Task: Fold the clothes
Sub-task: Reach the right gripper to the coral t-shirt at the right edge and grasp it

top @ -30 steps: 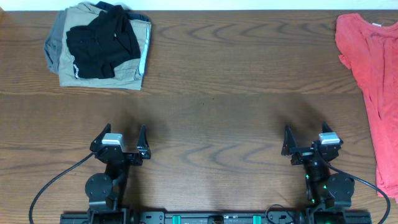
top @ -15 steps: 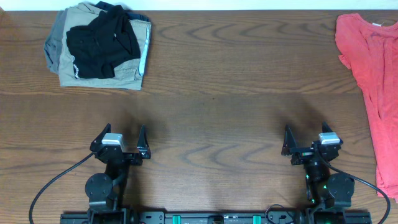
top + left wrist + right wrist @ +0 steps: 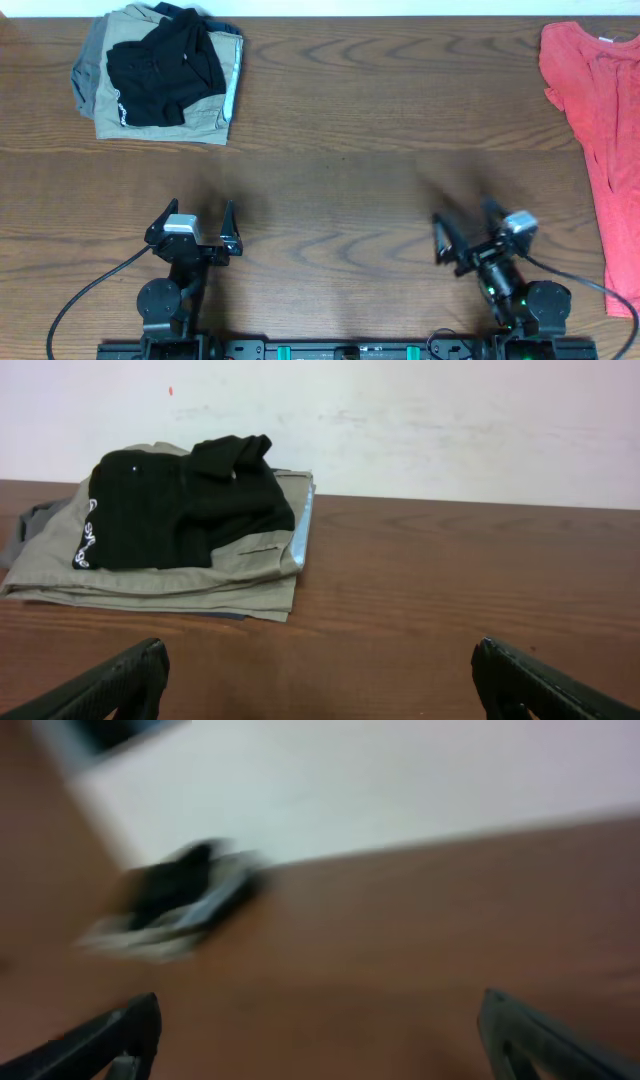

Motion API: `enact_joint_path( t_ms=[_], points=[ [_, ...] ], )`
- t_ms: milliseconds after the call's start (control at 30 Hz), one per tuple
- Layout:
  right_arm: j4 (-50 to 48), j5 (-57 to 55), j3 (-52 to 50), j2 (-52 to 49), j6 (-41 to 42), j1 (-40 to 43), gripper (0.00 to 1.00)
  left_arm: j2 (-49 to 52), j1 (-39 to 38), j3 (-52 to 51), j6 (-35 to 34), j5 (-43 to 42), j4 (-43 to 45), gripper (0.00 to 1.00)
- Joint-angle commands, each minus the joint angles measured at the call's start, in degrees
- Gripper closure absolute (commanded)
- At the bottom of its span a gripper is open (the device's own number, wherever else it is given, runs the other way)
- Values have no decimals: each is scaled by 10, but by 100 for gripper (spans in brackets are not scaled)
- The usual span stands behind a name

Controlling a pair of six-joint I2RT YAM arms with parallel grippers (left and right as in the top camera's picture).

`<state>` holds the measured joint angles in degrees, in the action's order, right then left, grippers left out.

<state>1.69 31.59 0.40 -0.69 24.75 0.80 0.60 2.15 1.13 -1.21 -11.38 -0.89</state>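
The red-orange T-shirt (image 3: 600, 130) lies spread along the table's right edge in the overhead view, a small neck label at its top; part of it runs out of frame. My right gripper (image 3: 463, 230) is open and empty at the front right, to the left of the shirt and turned leftward; it also shows open in the blurred right wrist view (image 3: 320, 1035). My left gripper (image 3: 192, 223) is open and empty at the front left, far from the shirt; the left wrist view (image 3: 320, 680) shows only bare wood between its fingers.
A stack of khaki and grey folded garments (image 3: 210, 100) with a black garment (image 3: 160, 65) on top sits at the back left; it also shows in the left wrist view (image 3: 200, 565). A white wall (image 3: 400, 420) runs behind the wooden table (image 3: 340, 170).
My right gripper has swung left and rotated, blurring its wrist view. The left arm, the shirt and the stack have not moved.
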Motion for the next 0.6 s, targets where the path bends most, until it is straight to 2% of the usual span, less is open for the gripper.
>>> enact_joint_path(
  t_ms=[0, 100, 233, 300, 467, 567],
  points=[
    [0, 169, -1, 3, 175, 3, 1, -4, 2, -9, 8, -5, -21, 2],
    [-37, 162, -1, 3, 215, 3, 1, -4, 2, -9, 8, -6, -21, 2],
    [-227, 152, 0, 3, 215, 3, 1, -4, 2, -9, 8, -5, -21, 2],
    [-281, 109, 8, 3, 212, 3, 1, -4, 2, -9, 7, -5, -21, 2],
    [-259, 37, 75, -19, 129, 3, 1, -4, 2, -9, 8, -5, -21, 2],
    [-176, 10, 155, -74, 14, 3, 1, -4, 2, -9, 7, -6, -21, 2]
  ],
)
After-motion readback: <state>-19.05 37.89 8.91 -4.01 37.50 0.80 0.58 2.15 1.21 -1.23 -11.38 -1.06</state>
